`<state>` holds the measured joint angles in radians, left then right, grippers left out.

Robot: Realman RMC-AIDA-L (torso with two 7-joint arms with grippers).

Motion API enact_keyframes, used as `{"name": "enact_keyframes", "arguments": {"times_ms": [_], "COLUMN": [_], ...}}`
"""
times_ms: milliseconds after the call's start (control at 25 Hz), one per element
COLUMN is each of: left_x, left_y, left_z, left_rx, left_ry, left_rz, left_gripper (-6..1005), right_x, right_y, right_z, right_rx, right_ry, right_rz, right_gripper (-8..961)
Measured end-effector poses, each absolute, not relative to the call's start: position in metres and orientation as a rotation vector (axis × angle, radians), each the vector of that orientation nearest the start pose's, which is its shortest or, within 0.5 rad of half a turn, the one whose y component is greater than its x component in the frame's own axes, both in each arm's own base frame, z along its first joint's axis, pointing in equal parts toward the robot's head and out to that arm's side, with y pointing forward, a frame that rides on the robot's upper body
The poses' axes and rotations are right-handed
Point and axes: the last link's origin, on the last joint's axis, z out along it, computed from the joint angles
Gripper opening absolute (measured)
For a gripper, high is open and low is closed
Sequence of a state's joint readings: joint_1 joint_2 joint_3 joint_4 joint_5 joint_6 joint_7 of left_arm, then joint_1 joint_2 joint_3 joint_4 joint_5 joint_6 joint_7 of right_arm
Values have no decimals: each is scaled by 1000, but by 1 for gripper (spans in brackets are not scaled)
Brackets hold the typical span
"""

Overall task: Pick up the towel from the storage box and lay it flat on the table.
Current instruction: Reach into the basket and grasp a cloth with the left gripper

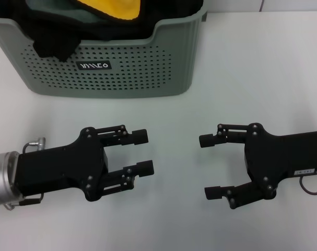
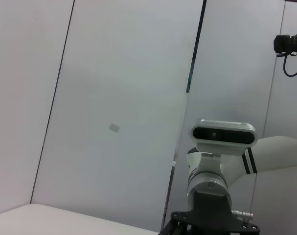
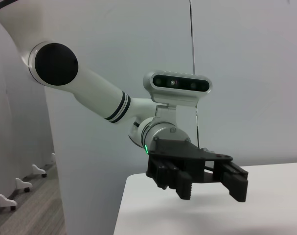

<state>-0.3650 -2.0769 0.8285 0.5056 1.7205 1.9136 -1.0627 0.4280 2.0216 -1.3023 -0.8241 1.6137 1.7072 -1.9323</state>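
Observation:
The storage box (image 1: pixel 121 73), a sage green perforated basket with a small black label, stands on the white table (image 1: pixel 252 68) at the far left. The towel (image 1: pixel 116 8) lies bunched inside it, with its yellow face up and dark green beside that. A black fabric (image 1: pixel 54 39) hangs over the box's front rim at the left. My left gripper (image 1: pixel 144 151) is open and empty, low over the table in front of the box. My right gripper (image 1: pixel 208 166) is open and empty, facing it. The left gripper (image 3: pixel 212 188) also shows open in the right wrist view.
The table's far edge runs just behind the box. The left wrist view shows the right arm's wrist camera (image 2: pixel 222 135) against grey wall panels. The table's edge (image 3: pixel 126 196) shows in the right wrist view, with floor and chair casters beyond.

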Motion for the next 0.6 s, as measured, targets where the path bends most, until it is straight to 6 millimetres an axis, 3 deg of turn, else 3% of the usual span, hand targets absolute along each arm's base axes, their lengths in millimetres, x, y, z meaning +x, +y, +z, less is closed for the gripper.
{"name": "enact_keyframes", "arguments": {"times_ms": [400,480,600], "left_x": [-257,-258,-260], "left_y": [248,252,267], "left_z": [-5,0,24], "left_rx": [-2753,-2706,-2490], "left_ry": [-333,-329,-331], "left_rz": [-1256,-1266,-1330], "left_gripper": [554,553,551], "right_x": [198,199,199], "right_y": [286,286,287], "right_z": [-14,-14,-15], "right_rx": [-3039,-3037,-3032], "right_ry": [-32,-32,-25], "right_rz": [945,943,939], "right_gripper": [885,885,885]}}
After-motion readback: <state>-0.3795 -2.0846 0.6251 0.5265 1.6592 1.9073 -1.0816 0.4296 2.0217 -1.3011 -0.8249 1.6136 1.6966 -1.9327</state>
